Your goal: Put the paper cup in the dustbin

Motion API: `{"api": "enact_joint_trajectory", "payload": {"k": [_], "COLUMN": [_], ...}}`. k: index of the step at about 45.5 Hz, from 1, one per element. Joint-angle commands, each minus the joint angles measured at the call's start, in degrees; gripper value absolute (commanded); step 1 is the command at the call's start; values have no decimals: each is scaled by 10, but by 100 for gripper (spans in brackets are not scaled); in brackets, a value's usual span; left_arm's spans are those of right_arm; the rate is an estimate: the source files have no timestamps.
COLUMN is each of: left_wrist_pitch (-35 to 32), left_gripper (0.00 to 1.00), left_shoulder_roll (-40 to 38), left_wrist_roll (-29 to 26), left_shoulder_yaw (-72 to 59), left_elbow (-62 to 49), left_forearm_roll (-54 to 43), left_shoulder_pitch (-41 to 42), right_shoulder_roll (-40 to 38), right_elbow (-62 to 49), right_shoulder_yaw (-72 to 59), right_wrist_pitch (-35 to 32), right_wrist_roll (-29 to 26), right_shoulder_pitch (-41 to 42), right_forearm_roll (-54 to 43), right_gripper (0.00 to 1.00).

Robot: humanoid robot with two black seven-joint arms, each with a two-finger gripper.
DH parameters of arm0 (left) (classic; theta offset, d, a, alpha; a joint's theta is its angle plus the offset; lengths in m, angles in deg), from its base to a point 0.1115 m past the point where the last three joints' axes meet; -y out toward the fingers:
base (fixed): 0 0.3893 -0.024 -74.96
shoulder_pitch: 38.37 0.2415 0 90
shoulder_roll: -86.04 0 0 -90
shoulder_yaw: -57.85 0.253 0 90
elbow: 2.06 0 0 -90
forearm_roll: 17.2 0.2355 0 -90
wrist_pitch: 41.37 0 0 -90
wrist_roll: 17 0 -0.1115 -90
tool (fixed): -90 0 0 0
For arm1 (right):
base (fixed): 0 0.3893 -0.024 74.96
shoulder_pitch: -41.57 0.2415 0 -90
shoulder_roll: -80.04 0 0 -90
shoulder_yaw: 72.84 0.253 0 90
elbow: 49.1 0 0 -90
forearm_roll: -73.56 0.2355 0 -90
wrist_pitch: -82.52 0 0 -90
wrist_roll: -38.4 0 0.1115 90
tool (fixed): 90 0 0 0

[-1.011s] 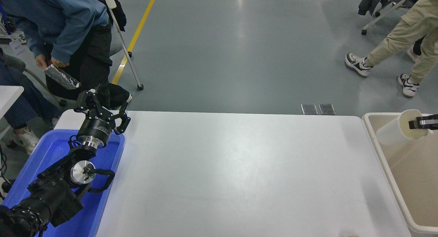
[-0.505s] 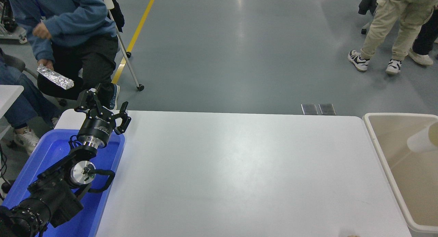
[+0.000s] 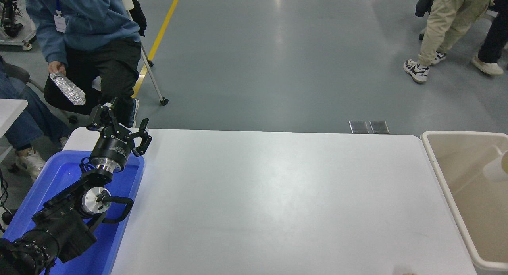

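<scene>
The white tabletop (image 3: 278,203) fills the lower middle of the view. Past its right edge stands the dustbin (image 3: 432,156), a beige bin with a paler rounded rim, only partly in frame. Along the tabletop's left side lies a blue tray (image 3: 59,175), and over it the left arm reaches up from the lower left corner, its left gripper (image 3: 119,122) poised above the tray's far end with the jaws spread and gripping nothing. The right arm and its jaws are outside the picture, so their state cannot be told. Beyond the far left corner a person in a blue top holds a foil-wrapped bundle (image 3: 68,88). The paper cup (image 3: 497,168) shows inside the dustbin at the picture's right edge, cut off by it.
</scene>
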Motion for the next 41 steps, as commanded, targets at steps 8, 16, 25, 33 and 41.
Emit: {"api": "enact_joint_trajectory", "payload": {"k": [8, 16, 25, 33, 41], "left_wrist_pitch": [0, 0, 0, 0, 0], "left_gripper": [100, 100, 100, 100, 100], "left_shoulder_roll": [0, 0, 0, 0, 0], "left_wrist_roll": [-1, -1, -1, -1, -1], "left_shoulder_yaw": [0, 0, 0, 0, 0], "left_elbow": [0, 0, 0, 0, 0], "left_forearm_roll": [0, 0, 0, 0, 0], "left_shoulder_pitch": [0, 0, 0, 0, 0], "right_shoulder_roll": [35, 36, 40, 45, 59], "right_elbow": [-57, -55, -55, -55, -58], "right_shoulder_yaw": [26, 68, 87, 101, 113], "right_wrist_pitch": [68, 85, 90, 92, 95], "right_wrist_roll": [-66, -94, -100, -103, -105], "right_shoulder_pitch": [-74, -81, -98, -103, -101], "right_forearm_roll": [143, 152, 152, 152, 152], "right_gripper": [0, 0, 7, 29, 62]}}
